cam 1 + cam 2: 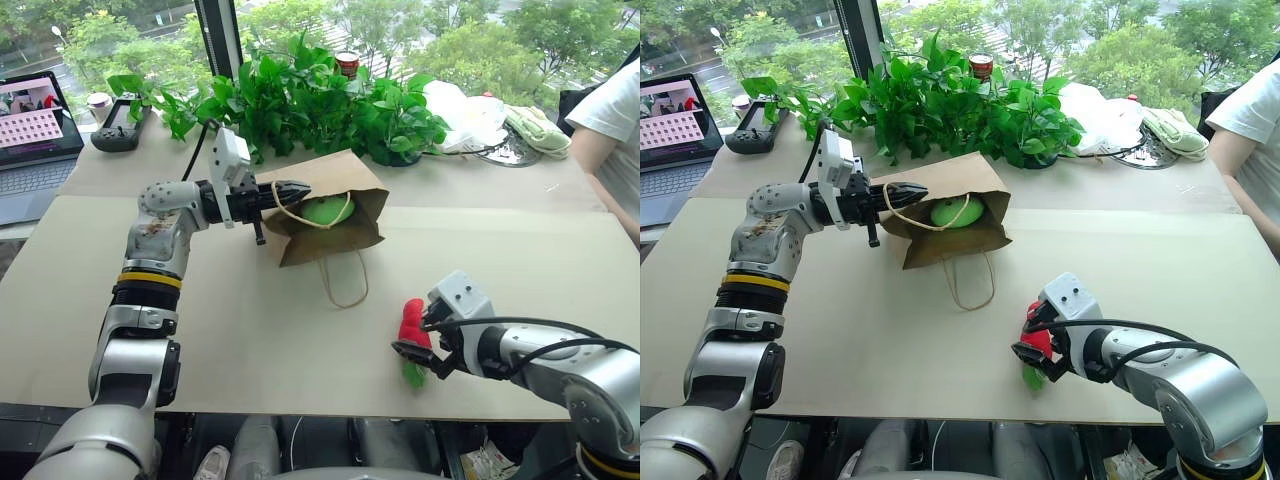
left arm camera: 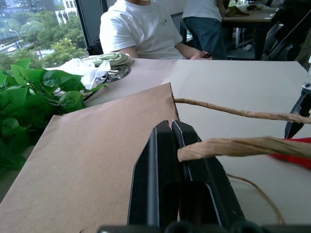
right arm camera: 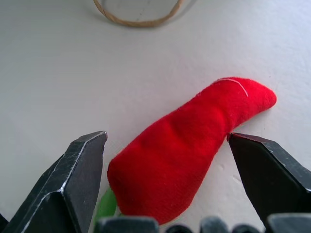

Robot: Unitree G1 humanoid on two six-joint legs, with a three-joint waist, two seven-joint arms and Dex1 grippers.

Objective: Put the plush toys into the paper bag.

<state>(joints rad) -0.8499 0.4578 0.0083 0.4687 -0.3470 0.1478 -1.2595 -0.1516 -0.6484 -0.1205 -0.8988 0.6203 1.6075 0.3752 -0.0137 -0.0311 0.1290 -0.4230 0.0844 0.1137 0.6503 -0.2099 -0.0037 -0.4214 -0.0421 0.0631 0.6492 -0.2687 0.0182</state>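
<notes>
Right gripper (image 3: 167,182): 2 fingers spread wide, grasping nothing. The red plush toy (image 3: 187,145) lies on the table (image 1: 250,350) between them, one fingertip just beside its narrow end; green tip at the near end.

Left gripper (image 2: 170,130): fingers clenched on a twine handle (image 2: 233,147) at the paper bag (image 1: 335,190) mouth, holding it up. Light-green plush toy (image 1: 327,210) sits inside the bag. Second handle (image 1: 343,280) lies on the table.
</notes>
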